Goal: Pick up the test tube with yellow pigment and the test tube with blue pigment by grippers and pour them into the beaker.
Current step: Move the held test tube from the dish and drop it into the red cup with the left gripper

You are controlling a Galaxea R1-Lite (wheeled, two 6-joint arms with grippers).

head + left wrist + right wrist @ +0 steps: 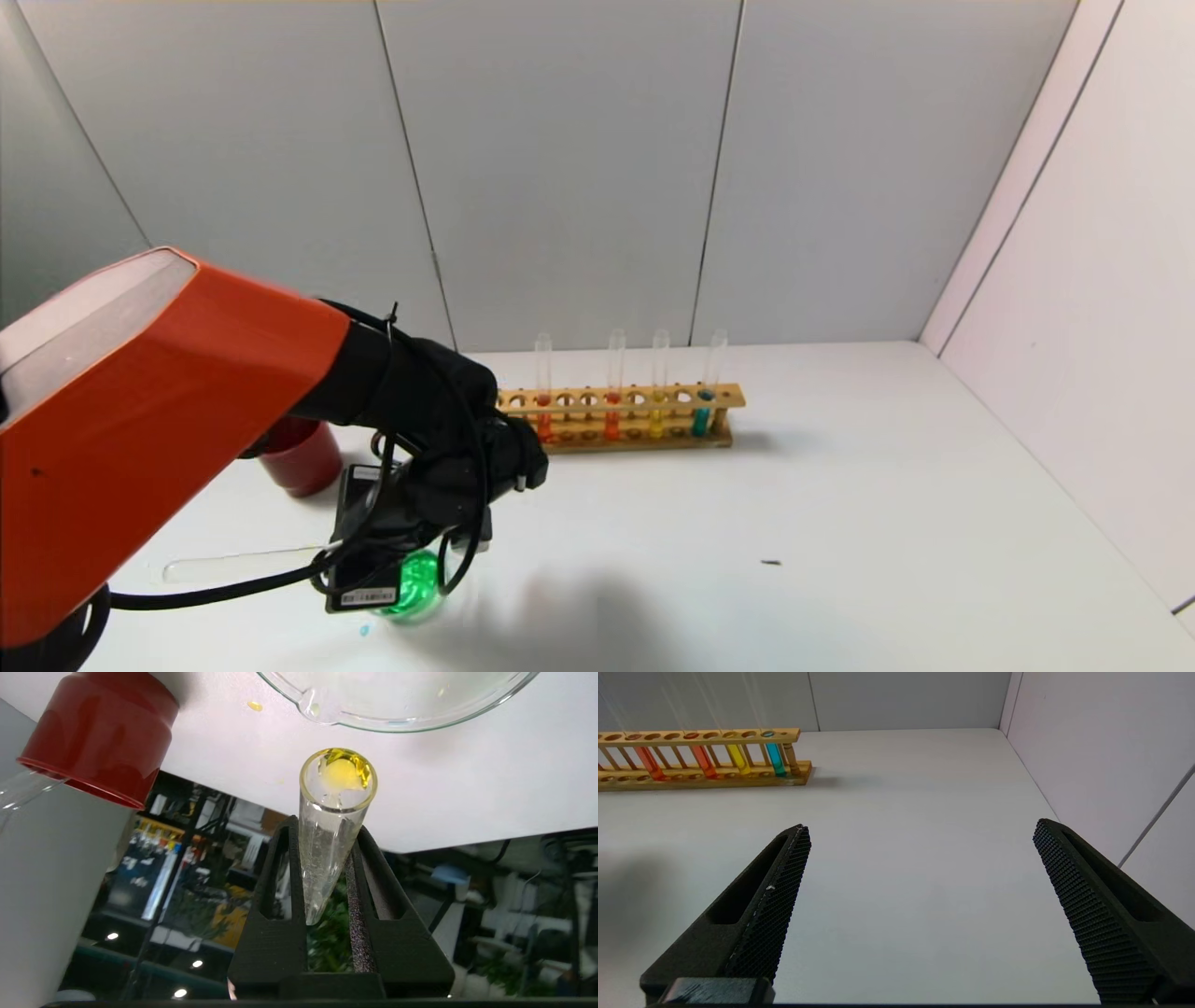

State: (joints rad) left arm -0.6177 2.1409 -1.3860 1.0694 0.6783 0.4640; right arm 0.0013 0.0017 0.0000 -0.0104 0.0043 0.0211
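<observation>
My left gripper [401, 527] is shut on a clear test tube [334, 812], tilted with its mouth toward the beaker. The tube is nearly empty, with a yellow blob at its rim. The beaker [415, 586] sits just under the gripper and holds green liquid; its rim and pouring lip [397, 718] show in the left wrist view. The held tube's other end sticks out to the gripper's left. A yellow tube [658, 411] and a teal-blue tube [702, 411] stand in the rack. My right gripper [920, 826] is open and empty over bare table, out of the head view.
The wooden rack [621, 399] stands at the back with two orange-red tubes [613, 411]. A dark red cup [303, 457] stands behind the left arm. A small yellow drop [254, 705] lies by the beaker. Walls close the back and right.
</observation>
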